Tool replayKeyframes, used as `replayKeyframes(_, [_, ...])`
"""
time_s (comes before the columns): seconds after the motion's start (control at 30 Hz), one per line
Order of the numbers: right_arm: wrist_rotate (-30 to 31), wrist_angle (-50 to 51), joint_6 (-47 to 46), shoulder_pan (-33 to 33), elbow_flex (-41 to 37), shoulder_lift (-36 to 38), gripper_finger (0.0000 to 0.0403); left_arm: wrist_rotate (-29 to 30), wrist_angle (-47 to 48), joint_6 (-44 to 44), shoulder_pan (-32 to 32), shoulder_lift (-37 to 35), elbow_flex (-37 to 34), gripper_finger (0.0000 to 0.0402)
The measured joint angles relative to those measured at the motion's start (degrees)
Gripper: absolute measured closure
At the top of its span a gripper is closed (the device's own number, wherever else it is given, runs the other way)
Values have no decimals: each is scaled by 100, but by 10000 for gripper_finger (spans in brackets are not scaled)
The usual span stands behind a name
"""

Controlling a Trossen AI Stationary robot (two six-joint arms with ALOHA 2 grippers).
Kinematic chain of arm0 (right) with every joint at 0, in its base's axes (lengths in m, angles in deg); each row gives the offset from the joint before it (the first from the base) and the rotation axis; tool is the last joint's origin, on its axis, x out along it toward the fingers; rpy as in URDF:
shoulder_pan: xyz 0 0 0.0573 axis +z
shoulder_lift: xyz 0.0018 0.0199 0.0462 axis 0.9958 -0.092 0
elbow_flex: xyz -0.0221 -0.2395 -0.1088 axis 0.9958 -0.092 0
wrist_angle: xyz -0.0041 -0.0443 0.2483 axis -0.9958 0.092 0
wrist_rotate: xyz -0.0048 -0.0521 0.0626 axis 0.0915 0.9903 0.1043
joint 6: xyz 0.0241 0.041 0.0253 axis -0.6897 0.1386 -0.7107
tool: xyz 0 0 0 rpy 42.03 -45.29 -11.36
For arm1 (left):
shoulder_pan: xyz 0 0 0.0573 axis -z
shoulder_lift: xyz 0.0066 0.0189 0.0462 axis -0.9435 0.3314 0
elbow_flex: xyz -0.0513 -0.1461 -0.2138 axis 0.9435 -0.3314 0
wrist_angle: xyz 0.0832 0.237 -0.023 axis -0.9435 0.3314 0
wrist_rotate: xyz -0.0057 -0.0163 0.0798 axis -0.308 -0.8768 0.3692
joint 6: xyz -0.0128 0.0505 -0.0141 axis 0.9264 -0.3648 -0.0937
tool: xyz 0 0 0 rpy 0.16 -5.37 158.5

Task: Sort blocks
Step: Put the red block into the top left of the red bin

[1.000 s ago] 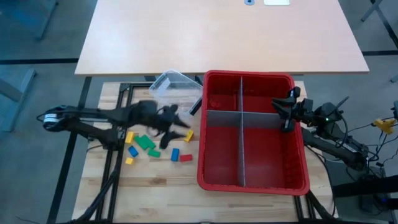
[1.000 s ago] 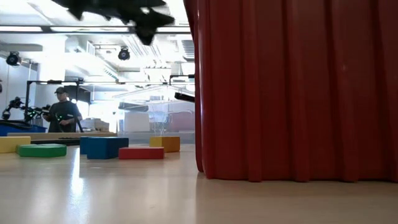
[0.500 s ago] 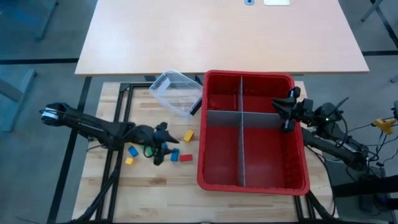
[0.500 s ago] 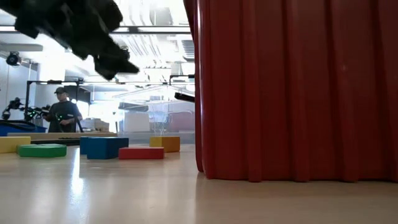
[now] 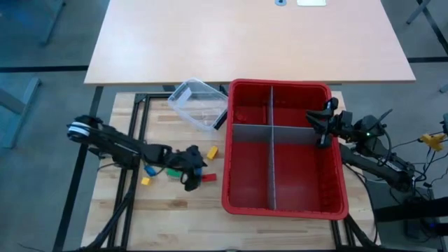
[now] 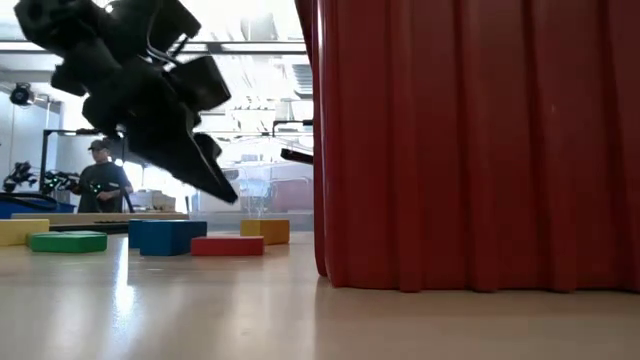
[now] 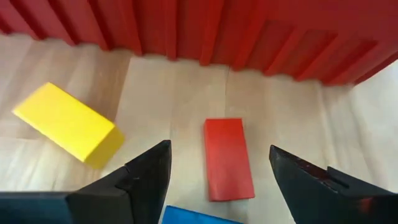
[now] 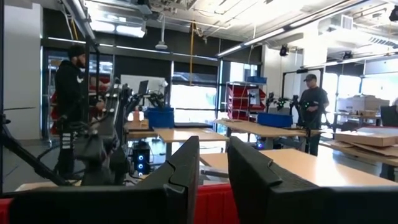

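Note:
Small blocks lie flat on the wooden table left of the red bin: a yellow one (image 5: 212,152), a red bar (image 5: 208,178), a blue one (image 5: 149,169), another yellow one (image 5: 145,181). My left gripper (image 5: 193,176) is open and hangs low over them. In the left wrist view the red bar (image 7: 227,158) lies between its two fingers, untouched, with a yellow block (image 7: 67,124) beside and a blue block's edge (image 7: 199,218) below. In the low view my left gripper (image 6: 215,180) hangs above the blocks. My right gripper (image 5: 322,127) is slightly open and empty over the bin's right side.
The red bin (image 5: 238,196) with grey dividers (image 5: 280,129) fills the table's right half; its wall (image 7: 249,31) stands just beyond the red bar. A clear plastic tub (image 5: 199,105) lies at the far side. A person (image 6: 100,180) stands in the room behind.
My left gripper has gone toward the table's near edge and down, then a little toward the bin, and now hangs low over the red bar. The blocks have stayed where they were.

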Motion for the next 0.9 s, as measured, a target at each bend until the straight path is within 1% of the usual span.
replayKeyframes(0.17, [1,2,-18,1,0,0,353,-1,-2,-53,21,577,226,153])
replayKeyframes(0.33, [1,5,-18,1,0,-1,359,-6,-5,-109,94,921,446,151])
replayKeyframes(0.5, [2,6,-10,1,0,-2,356,-61,9,-106,209,1233,605,148])
replayKeyframes(0.67, [1,1,-2,1,0,0,346,10,-56,163,232,1574,649,150])
replayKeyframes(0.8, [4,3,2,1,0,-2,341,198,-65,402,237,1694,669,169])
replayKeyframes(0.9, [29,4,2,0,0,0,338,233,-39,414,231,1702,695,210])
